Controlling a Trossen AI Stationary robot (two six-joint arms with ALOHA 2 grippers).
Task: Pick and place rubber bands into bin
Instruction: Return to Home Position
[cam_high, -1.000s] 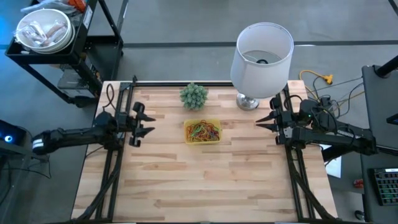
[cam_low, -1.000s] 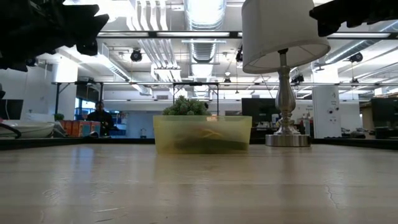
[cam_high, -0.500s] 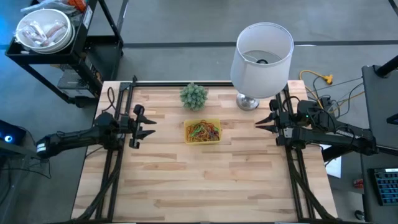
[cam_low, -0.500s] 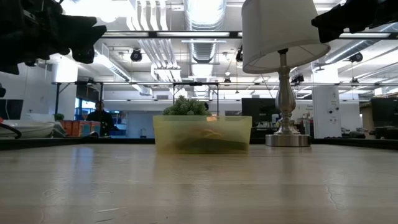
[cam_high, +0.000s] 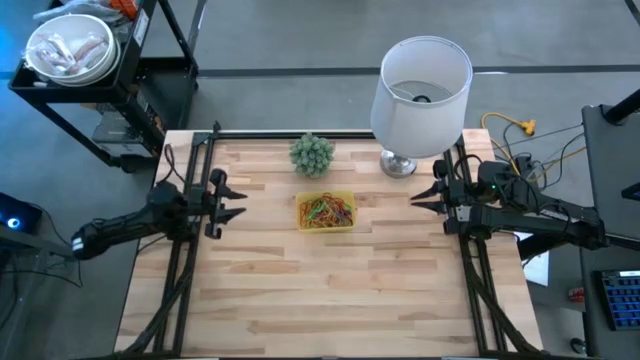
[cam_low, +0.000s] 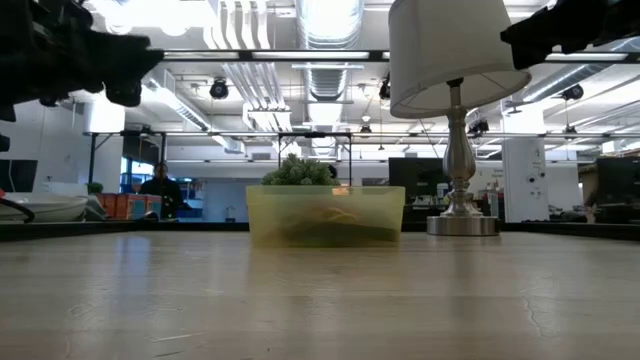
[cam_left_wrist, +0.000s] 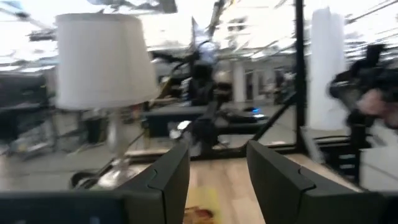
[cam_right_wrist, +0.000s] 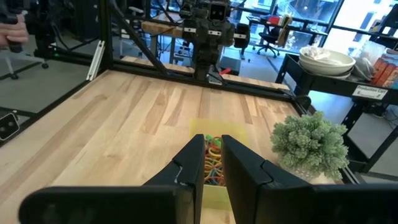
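Note:
The yellow bin (cam_high: 299, 212) stands on its base at the middle of the wooden table, with a tangle of red, yellow, green and orange rubber bands (cam_high: 327, 211) lying inside it. In the low view its translucent wall (cam_low: 325, 215) shows the bands dimly. My left gripper (cam_high: 238, 203) hovers open to the left of the bin, high above the table (cam_low: 118, 68). My right gripper (cam_high: 414, 197) hovers to the right of the bin, also raised, its fingers a narrow gap apart (cam_right_wrist: 213, 149). Both point toward the bin. Neither holds anything.
A white lamp (cam_high: 421, 82) with a metal base (cam_high: 398, 163) stands at the far right, and a small green plant (cam_high: 312, 154) just beyond the bin. Black frame rails (cam_high: 178, 270) run along both table sides. A white bowl (cam_high: 70, 50) sits on a cart off the table.
My left arm has drawn back toward the table's left edge, and its gripper has shifted slightly left, away from the bin. My right gripper moved a little at first and has since stayed still. The bin and the bands have not moved.

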